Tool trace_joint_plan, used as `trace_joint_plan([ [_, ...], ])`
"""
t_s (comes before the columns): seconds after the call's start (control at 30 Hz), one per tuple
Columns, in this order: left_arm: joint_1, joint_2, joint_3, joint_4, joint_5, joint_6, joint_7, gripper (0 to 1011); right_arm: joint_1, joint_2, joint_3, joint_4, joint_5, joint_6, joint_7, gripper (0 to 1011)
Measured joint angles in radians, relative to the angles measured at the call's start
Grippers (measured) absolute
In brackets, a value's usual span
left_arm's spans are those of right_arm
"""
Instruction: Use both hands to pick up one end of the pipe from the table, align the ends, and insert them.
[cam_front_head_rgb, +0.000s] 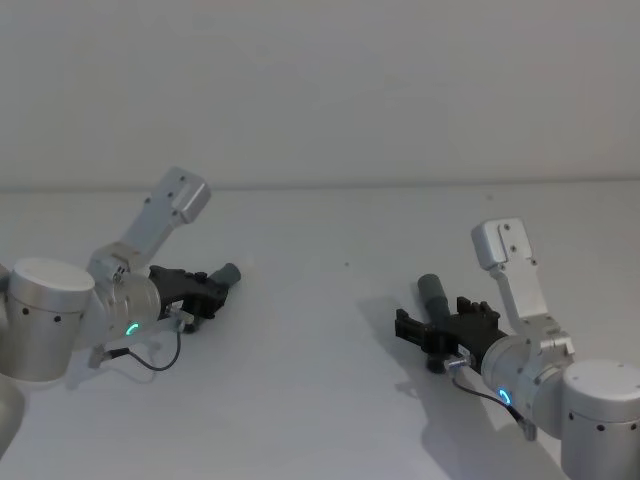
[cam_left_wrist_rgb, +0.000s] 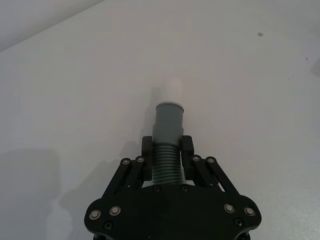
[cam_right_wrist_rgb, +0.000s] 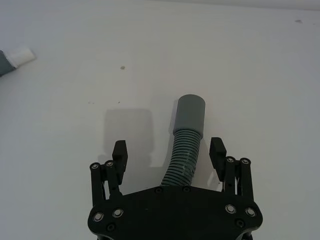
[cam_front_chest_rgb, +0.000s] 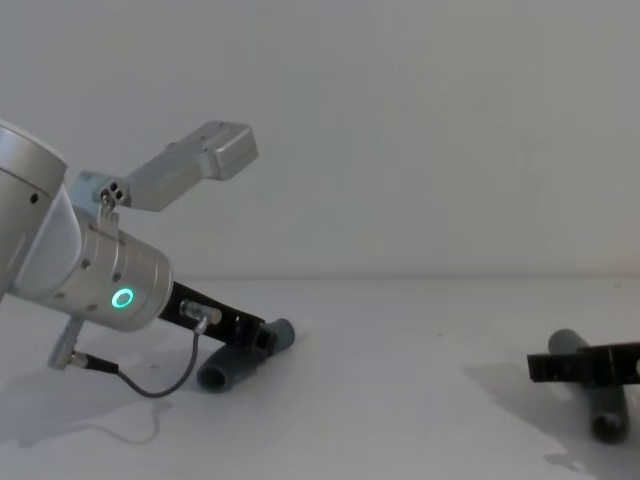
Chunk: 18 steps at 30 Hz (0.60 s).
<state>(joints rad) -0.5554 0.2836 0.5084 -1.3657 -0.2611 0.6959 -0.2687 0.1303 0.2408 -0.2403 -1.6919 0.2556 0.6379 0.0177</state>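
A: Where are the 2 pipe pieces?

B: Both sit low on the white surface (cam_front_head_rgb: 330, 400), well apart. The left tool (cam_left_wrist_rgb: 167, 150) pinches the ribbed middle of the left pipe piece (cam_left_wrist_rgb: 168, 120).

A: And the other?

B: The right tool (cam_right_wrist_rgb: 170, 152) is spread wide, with a finger on either side of the right pipe piece (cam_right_wrist_rgb: 190, 112), not touching it.

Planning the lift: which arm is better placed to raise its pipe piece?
Left. The left claw is shut on the ribbed middle of its pipe piece; the right claw straddles the other pipe piece, jaws open, not touching.
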Motion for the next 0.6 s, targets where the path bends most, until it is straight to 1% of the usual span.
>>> trace_joint_plan([
  [0.6, 0.000, 0.000, 0.000, 0.000, 0.000, 0.000, 0.000, 304, 0.002, -0.001, 0.001, 0.002, -0.004, 0.011, 0.007, 1000],
])
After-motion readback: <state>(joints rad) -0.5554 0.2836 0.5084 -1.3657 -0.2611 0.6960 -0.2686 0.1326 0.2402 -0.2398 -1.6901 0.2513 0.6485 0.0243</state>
